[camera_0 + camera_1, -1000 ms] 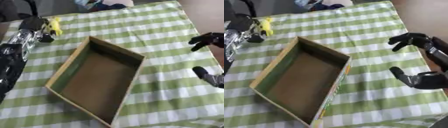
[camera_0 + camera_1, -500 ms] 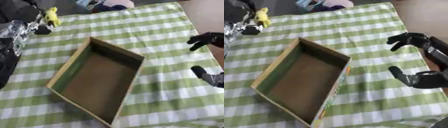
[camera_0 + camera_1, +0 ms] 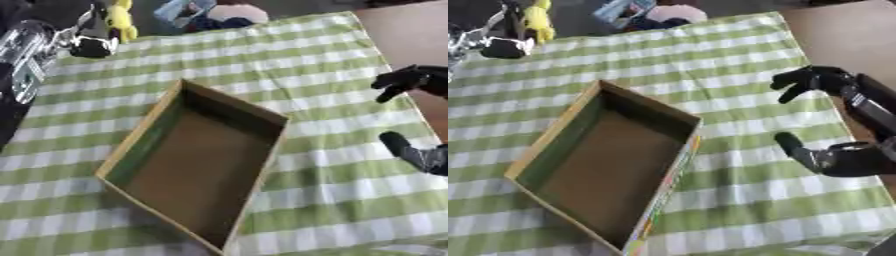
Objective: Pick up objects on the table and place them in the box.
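Left hand (image 3: 83, 37) clamped on yellow toy (image 3: 118, 22) far from cardboard box (image 3: 144, 145), could drop short; right hand (image 3: 820, 82) idle, fingers apart.

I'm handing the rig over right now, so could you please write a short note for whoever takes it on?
Left hand: at the far left corner, fingers curled round a yellow toy, raised above the cloth.
Right hand: idle at the right edge, fingers relaxed, holding nothing.
Box: open at mid-table, nothing visible inside.
Done: the toy is picked up.
Left: carry it over the box and release it. No other loose object shows on the cloth.
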`<state>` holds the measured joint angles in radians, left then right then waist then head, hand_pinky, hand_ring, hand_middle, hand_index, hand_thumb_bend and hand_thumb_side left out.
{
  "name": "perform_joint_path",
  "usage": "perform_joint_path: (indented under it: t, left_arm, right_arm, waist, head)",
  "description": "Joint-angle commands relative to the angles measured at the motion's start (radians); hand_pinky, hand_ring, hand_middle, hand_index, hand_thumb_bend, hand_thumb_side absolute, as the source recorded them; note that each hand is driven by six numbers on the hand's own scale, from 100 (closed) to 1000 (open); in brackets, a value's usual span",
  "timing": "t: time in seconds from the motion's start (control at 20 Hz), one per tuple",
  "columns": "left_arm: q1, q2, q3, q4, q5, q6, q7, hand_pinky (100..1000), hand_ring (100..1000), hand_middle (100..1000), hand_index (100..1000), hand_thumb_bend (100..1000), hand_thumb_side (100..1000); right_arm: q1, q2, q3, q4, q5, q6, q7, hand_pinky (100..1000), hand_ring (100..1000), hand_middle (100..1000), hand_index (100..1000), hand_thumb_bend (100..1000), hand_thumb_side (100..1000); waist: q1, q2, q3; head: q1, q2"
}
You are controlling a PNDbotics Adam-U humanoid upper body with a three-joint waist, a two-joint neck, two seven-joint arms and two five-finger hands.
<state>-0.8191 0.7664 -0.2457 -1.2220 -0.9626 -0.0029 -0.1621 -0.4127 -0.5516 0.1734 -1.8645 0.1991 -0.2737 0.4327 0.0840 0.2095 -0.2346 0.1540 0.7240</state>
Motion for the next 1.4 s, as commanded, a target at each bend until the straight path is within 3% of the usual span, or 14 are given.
perform_joint_path:
  t: [0.05,0.25,0.55,1.0,1.4]
  left_arm:
    - [-0.026,0.058,-0.041,-0.104,0.058,-0.057,-0.005,651,456,409,559,100,524]
    - [-0.038,0.075,-0.128,-0.219,0.129,-0.127,-0.027,652,458,411,561,100,531]
    - [-0.027,0.088,-0.158,-0.379,0.216,-0.197,-0.115,653,461,415,565,100,535]
    - [0.026,0.098,-0.236,-0.604,0.296,-0.087,-0.263,660,471,425,574,100,527]
    - [0.048,0.082,-0.277,-0.597,0.358,-0.056,-0.413,663,476,431,580,100,516]
  right_arm:
    - [-0.011,-0.02,-0.002,-0.007,-0.007,-0.003,0.005,814,721,783,908,224,287]
    - [-0.011,-0.02,0.005,-0.006,-0.01,-0.003,0.012,814,721,783,908,221,288]
    - [-0.016,-0.015,0.02,-0.005,-0.018,-0.006,0.028,814,720,782,908,218,290]
    - [-0.021,-0.014,0.049,-0.005,-0.029,-0.01,0.064,813,720,782,908,216,298]
    - [-0.02,-0.015,0.076,0.001,-0.042,-0.009,0.116,813,720,781,906,209,309]
  waist:
    - [-0.004,-0.027,0.0]
    - [-0.003,-0.034,0.005]
    - [-0.002,-0.037,0.004]
    - [0.001,-0.031,-0.005]
    - [0.001,-0.028,-0.006]
  head:
    - [-0.002,-0.012]
    - [-0.008,-0.015]
    - [-0.012,-0.017]
    - [-0.013,-0.019]
    - [-0.013,-0.022]
